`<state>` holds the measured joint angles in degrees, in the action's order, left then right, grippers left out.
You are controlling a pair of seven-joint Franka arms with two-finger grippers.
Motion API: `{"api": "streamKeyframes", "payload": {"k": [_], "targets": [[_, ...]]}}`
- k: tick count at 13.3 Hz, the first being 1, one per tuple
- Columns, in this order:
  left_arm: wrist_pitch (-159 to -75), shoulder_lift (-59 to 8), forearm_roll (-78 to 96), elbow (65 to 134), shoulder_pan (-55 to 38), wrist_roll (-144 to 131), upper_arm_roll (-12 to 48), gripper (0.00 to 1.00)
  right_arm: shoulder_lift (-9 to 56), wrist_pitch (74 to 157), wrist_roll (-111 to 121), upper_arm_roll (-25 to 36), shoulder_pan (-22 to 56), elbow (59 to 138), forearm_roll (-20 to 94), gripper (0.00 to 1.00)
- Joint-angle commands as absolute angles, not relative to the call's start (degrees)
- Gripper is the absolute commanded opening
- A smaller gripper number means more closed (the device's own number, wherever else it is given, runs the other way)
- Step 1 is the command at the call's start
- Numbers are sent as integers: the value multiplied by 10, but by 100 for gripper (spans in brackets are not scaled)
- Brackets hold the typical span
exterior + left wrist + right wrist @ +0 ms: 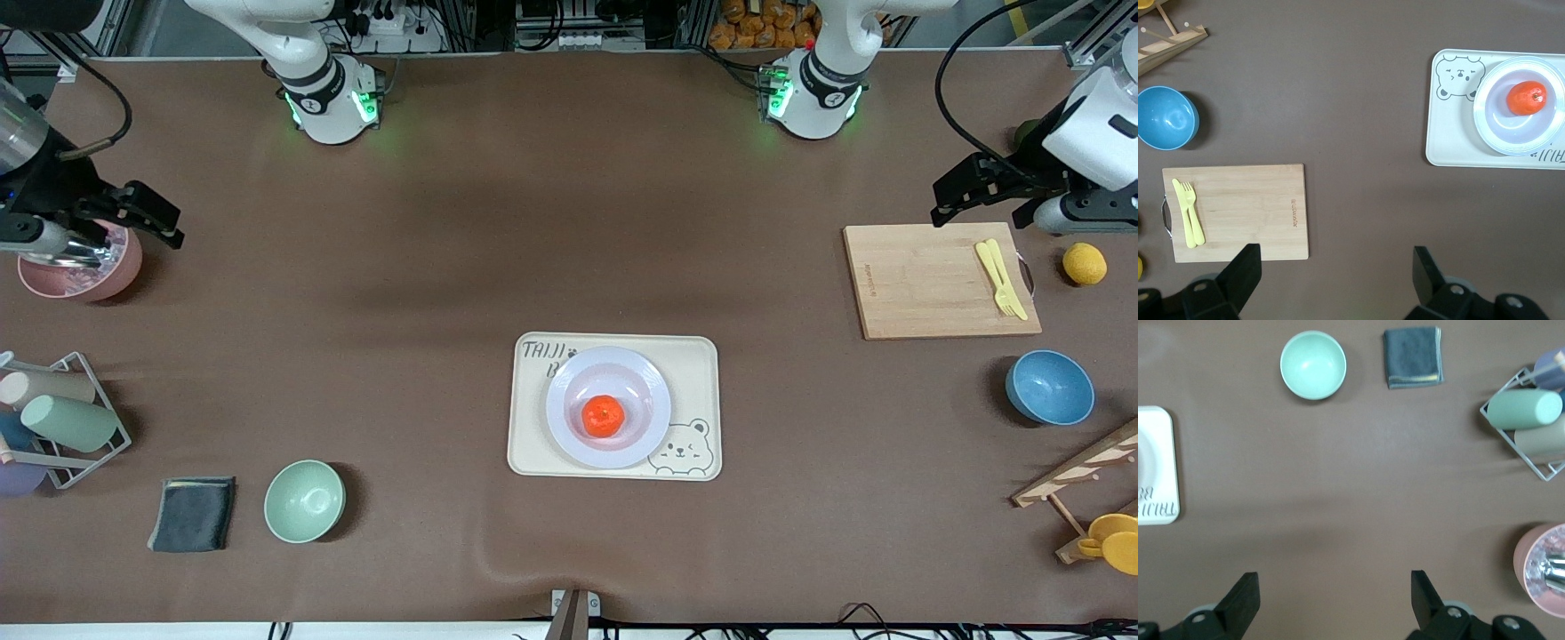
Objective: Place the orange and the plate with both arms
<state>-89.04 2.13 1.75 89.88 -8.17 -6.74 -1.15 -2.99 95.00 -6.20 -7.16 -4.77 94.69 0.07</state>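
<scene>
The orange (604, 416) lies in the sunken centre of the white plate (569, 427), and the plate rests on the cream bear tray (693, 356) in the middle of the table. The left wrist view shows the orange (1526, 97) in the plate (1485, 127) on the tray (1451, 143). My left gripper (978, 191) is open and empty, up over the table beside the wooden cutting board (925, 280). My right gripper (142, 213) is open and empty, up beside the pink bowl (84, 267) at the right arm's end. Both are well away from the plate.
A yellow fork and knife (1002, 277) lie on the board, a lemon (1085, 263) beside it. A blue bowl (1049, 387) and wooden rack (1080, 471) stand nearer the camera. A pale green bowl (304, 500), grey cloth (192, 514) and wire cup rack (62, 418) sit toward the right arm's end.
</scene>
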Motion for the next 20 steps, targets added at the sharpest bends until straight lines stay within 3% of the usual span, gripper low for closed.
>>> {"api": "streamKeyframes", "payload": {"k": [1, 8, 10, 20], "targets": [[-881, 25, 18, 895, -80, -55, -12, 100, 34, 936, -67, -81, -55, 856, -4, 100], [-881, 25, 18, 895, -80, -55, -12, 100, 38, 918, -112, -76, -12, 848, -12, 100], [-881, 26, 18, 895, -80, -56, -12, 100, 38, 918, -113, -44, 13, 846, -10, 100], [-881, 26, 18, 895, -80, -55, -12, 100, 29, 908, -114, -44, 11, 855, -10, 100]]}}
